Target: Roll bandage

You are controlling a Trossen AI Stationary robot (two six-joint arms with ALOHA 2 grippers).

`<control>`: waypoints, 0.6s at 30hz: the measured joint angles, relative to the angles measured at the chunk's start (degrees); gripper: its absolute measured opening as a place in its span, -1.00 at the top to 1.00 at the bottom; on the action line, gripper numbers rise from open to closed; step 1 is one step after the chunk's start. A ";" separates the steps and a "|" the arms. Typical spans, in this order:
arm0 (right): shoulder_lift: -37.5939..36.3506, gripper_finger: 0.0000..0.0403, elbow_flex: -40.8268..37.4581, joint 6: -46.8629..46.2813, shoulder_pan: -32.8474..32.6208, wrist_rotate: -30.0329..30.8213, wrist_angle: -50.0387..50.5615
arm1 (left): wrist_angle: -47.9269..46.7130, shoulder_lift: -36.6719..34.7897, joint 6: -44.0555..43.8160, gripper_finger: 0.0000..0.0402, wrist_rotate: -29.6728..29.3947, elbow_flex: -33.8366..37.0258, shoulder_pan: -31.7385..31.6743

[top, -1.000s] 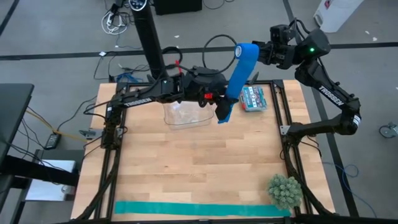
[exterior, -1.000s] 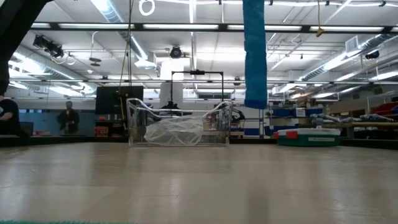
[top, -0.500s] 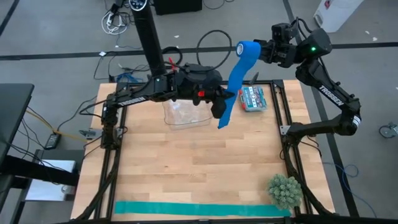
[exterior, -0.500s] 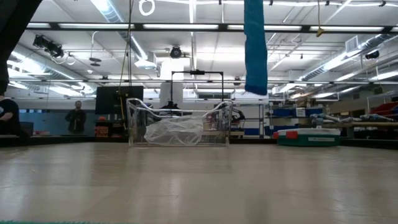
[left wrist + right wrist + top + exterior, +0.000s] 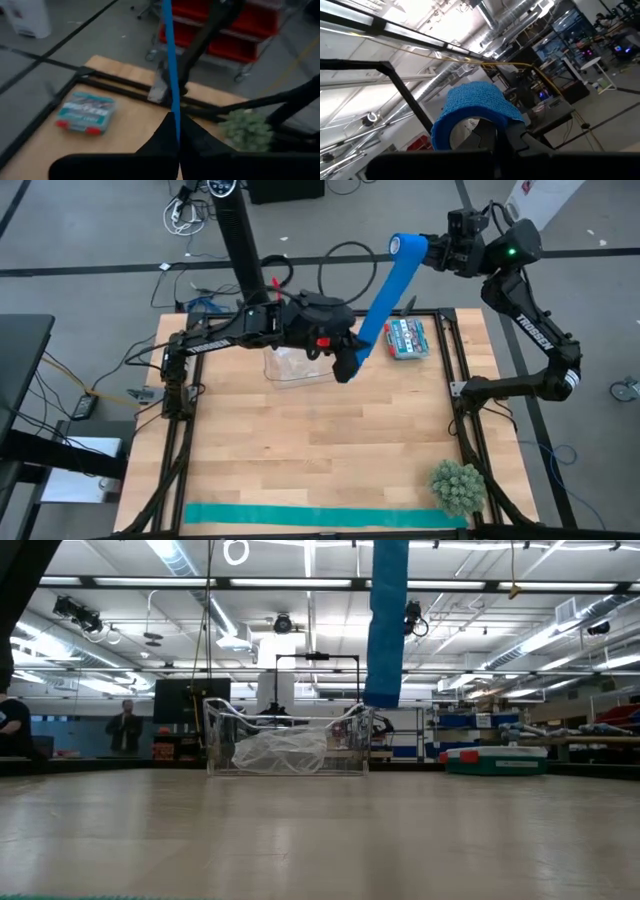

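From the overhead camera I see the bandage (image 5: 383,293) stretched taut in the air as a blue diagonal across the upper middle of the frame, running from upper right down toward centre. My right gripper (image 5: 432,252) sits high in the upper right, beyond the table's far edge, jaws pressed together on the rolled end of the strip; its wrist camera shows that blue roll (image 5: 472,114) curled right over the dark fingers. My left gripper (image 5: 347,364) is just above frame centre, beside the clear plastic container (image 5: 296,364), and its jaws are pinched on the lower end of the strip; in its wrist camera the bandage rises edge-on as a thin blue line from between the closed fingers (image 5: 192,137).

In the low camera the strip (image 5: 385,625) hangs down from the top edge, centre-right, its lower end above the container (image 5: 288,738).
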State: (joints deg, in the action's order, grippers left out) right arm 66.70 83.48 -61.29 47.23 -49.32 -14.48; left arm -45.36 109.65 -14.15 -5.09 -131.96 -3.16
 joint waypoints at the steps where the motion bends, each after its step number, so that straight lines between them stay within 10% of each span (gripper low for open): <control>1: 0.00 1.00 0.00 -0.05 0.09 -0.76 0.02 | -0.71 0.00 0.37 0.99 -1.59 0.00 -0.04; 18: -0.35 1.00 0.00 0.13 -6.45 -3.41 -0.81 | -0.51 0.04 1.92 0.99 -10.32 0.02 -5.11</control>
State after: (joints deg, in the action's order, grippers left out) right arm 66.35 83.48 -61.16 40.78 -52.73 -15.29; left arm -45.87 109.69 -12.23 -15.42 -131.94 -8.26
